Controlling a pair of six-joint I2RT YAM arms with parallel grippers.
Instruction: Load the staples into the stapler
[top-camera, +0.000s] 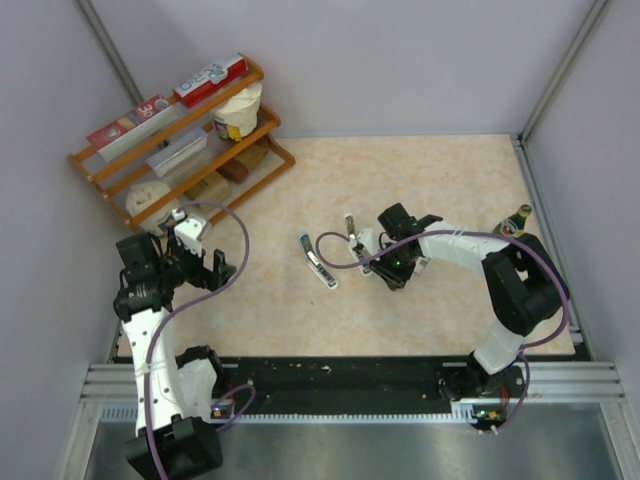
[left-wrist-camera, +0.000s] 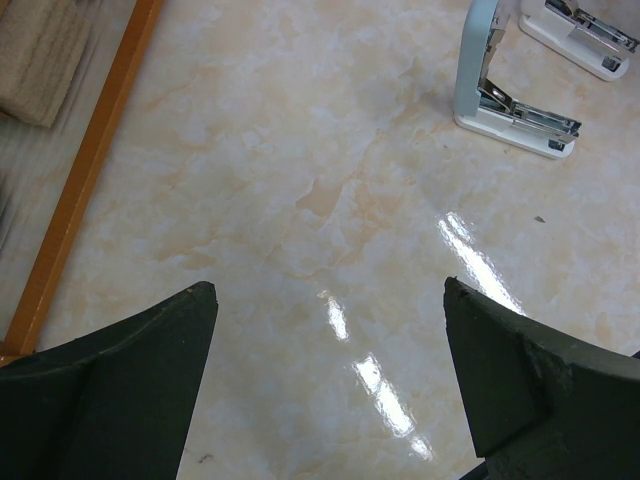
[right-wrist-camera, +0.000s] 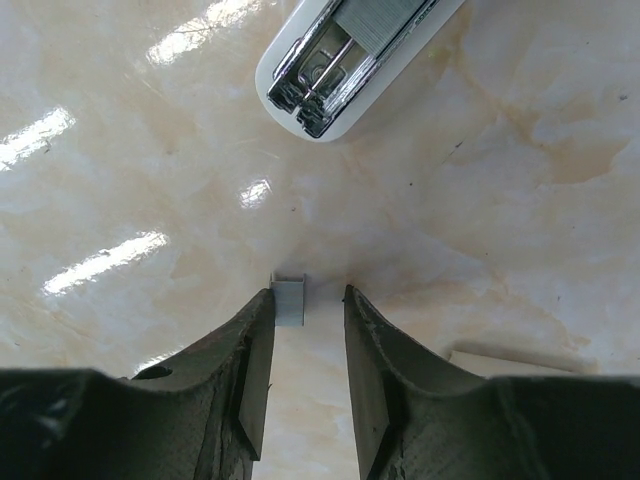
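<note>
Right gripper (right-wrist-camera: 308, 296): jaws narrowly parted, low over the table (right-wrist-camera: 520, 200). The staples (right-wrist-camera: 289, 302), a short grey strip, sit at the fingertips against one finger, with a gap showing to the other; not clamped. The strip's long axis runs along the fingers, pointing at the stapler (right-wrist-camera: 300, 75) just beyond. The stapler lies open, its long axis slanting up and to the right, rounded end towards the gripper; a grey ribbed block sits in its channel. Left gripper (left-wrist-camera: 328, 290): jaws wide, nothing between them. The wooden rack (top-camera: 96, 183) holds red boxes (top-camera: 210, 80) and a white cup (top-camera: 240, 110).
</note>
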